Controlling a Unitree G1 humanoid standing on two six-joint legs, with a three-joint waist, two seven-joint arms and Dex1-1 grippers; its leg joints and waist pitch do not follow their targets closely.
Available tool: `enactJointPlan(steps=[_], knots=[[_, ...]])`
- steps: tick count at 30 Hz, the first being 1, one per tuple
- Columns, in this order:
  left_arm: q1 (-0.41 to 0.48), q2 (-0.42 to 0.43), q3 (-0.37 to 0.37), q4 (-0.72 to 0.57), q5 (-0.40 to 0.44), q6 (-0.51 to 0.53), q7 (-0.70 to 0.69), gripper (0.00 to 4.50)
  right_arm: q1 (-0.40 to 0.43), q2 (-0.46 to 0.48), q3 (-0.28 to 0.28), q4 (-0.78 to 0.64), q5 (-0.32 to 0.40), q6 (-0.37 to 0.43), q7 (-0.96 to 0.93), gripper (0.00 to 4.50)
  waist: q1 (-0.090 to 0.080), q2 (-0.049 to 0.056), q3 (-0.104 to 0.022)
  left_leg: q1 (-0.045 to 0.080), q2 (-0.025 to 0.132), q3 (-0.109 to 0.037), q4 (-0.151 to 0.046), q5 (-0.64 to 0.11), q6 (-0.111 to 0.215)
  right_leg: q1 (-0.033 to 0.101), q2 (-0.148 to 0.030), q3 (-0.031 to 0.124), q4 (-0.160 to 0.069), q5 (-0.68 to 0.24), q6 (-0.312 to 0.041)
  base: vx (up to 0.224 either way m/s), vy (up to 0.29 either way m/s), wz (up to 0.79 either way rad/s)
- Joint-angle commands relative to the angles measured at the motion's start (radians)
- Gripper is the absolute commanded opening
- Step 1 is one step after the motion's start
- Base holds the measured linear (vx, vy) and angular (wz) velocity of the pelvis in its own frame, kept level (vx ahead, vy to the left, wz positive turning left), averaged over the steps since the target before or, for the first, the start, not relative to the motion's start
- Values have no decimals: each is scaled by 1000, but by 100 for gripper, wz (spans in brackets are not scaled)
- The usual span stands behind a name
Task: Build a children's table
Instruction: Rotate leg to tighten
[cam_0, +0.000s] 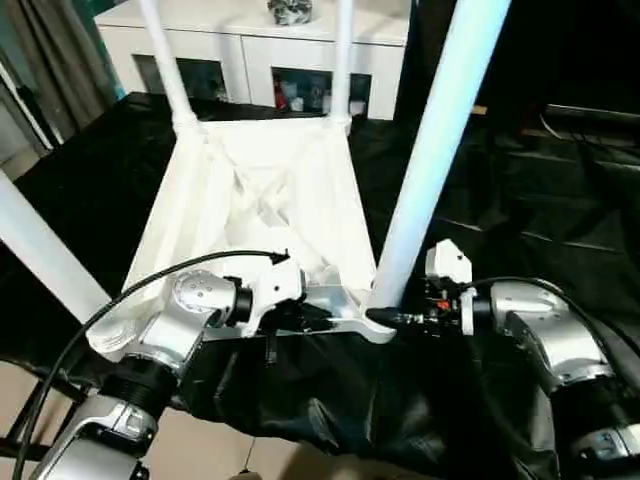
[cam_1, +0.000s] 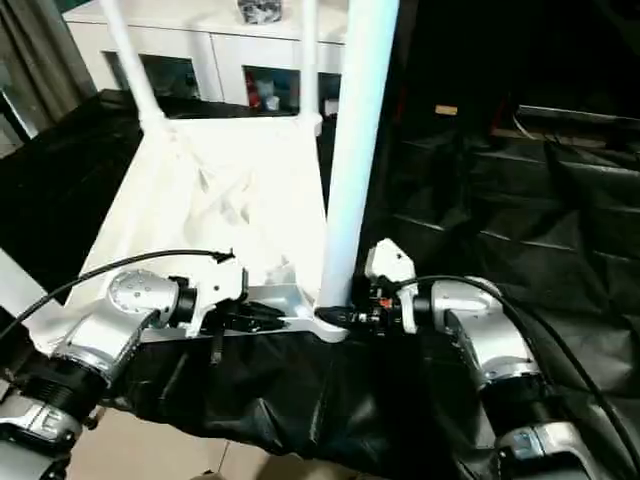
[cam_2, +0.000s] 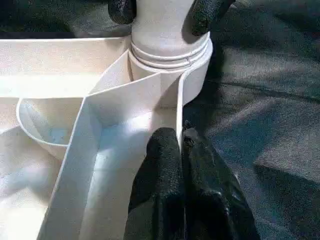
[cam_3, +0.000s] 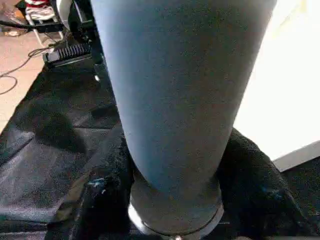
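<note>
Straddling the upright leg (cam_0: 430, 150) base at the near socket, right pincer (cam_0: 392, 318) grips it; left pincer (cam_2: 181, 150), closed, pinches the tabletop (cam_0: 250, 200) rim.

Silver forearms (cam_0: 170, 340); black cables; black-fingered end effectors.

Upside down on the draped worktop (cam_0: 520, 210): table top (cam_0: 255, 195), four legs standing in its corner sockets. Between the right gripper's (cam_2: 165, 12) fingers (cam_2: 207, 15), one each side: base of the near right leg (cam_0: 430, 150). Pressed together on the near rim wall beside that socket: left gripper's (cam_2: 180, 150) fingers (cam_2: 160, 165). Beyond the far legs, behind the worktop: cabinet (cam_0: 250, 45).
</note>
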Motion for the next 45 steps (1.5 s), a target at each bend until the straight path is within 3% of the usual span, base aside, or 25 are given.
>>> enactJointPlan(steps=[1, 3, 6, 9, 10, 15, 19, 20, 25, 33, 36, 40, 44, 45], knots=[[-20, -11, 8, 20, 28, 11, 99, 0, 40, 33, 48, -27, 32, 37, 30, 204, -2, -14, -57, 1, 31, 3, -61, -144, 79, 52, -64, 36, -55, -183, -230, 0, 0, 0], [-24, -40, 14, 28, 52, 29, 181, 0, 57, 79, 21, -29, 21, 52, -84, 199, -4, -15, -52, 0, 30, 2, -65, -169, 69, 50, -66, 35, -62, -234, -218, 0, 0, 0], [-24, -84, 14, 12, 68, 61, 258, 0, 70, 146, -7, 4, -22, 40, -256, 198, -19, -17, -42, 4, 25, -5, -74, -258, 25, 43, -67, 33, -82, -444, -155, 0, 0, 0], [-18, -153, 12, -15, 87, 109, 361, 0, 76, 231, -28, 41, -77, 24, -459, 197, -31, -12, -41, 5, 23, -9, -77, -289, 5, 39, -68, 33, -91, -514, -119, 0, 0, 0], [-15, -166, 10, -22, 90, 119, 375, 0, 75, 248, -31, 46, -86, 35, -497, 197, -40, -16, -40, 4, 21, -11, -78, -302, 1, 38, -67, 30, -94, -533, -108, 0, 0, 0], [-9, -248, -8, -43, 124, 169, 475, 0, 43, 371, -63, 92, -139, 50, -754, 196, -54, -11, -40, 5, 16, -14, -77, -329, 12, 31, -66, 29, -104, -567, -86, 0, 0, 0], [-31, -286, -14, -20, 135, 179, 515, 0, 9, 427, -65, 131, -166, 34, -848, 196, -68, -11, -42, 0, 18, -16, -80, -332, 14, 31, -64, 30, -100, -515, -102, 0, 0, 0], [-40, -289, -13, -11, 139, 177, 522, 0, 6, 436, -65, 132, -166, 32, -848, 252, -66, -10, -44, 0, 18, -15, -80, -327, 19, 32, -62, 31, -99, -485, -108, 0, 0, 0], [-47, -269, -4, -13, 138, 175, 506, 0, 7, 423, -73, 112, -147, 40, -816, 283, -61, -10, -46, -2, 21, -10, -79, -290, 31, 38, -63, 37, -87, -361, -154, 0, 0, 0], [-28, -196, -3, -38, 113, 152, 395, 0, -38, 302, -84, 148, -126, 28, -660, 294, -61, -9, -49, -4, 21, -8, -76, -267, 46, 46, -66, 37, -84, -331, -183, 0, 0, 0], [-24, -131, -1, -46, 87, 112, 287, 0, -82, 199, -56, 192, -139, -22, -491, 294, -57, -7, -57, -7, 22, -6, -69, -211, 60, 53, -65, 35, -71, -232, -215, 0, 0, 0], [-18, -90, -3, -52, 69, 93, 216, 0, -90, 153, -34, 199, -134, -38, -377, 294, -54, -10, -63, -7, 23, -2, -61, -136, 96, 59, -65, 36, -56, -96, -261, 0, 0, 0], [-13, -42, -6, -53, 53, 62, 143, 0, -81, 109, -6, 169, -102, -48, -232, 294, -38, -7, -63, -4, 29, 1, -59, -114, 119, 58, -64, 33, -49, -56, -280, 0, 0, 0], [-13, -29, -4, -49, 49, 54, 126, 0, -76, 100, -2, 150, -81, -33, -186, 294, -32, -13, -60, -3, 31, 4, -60, -125, 119, 57, -63, 32, -50, -70, -279, 0, 0, 0]])
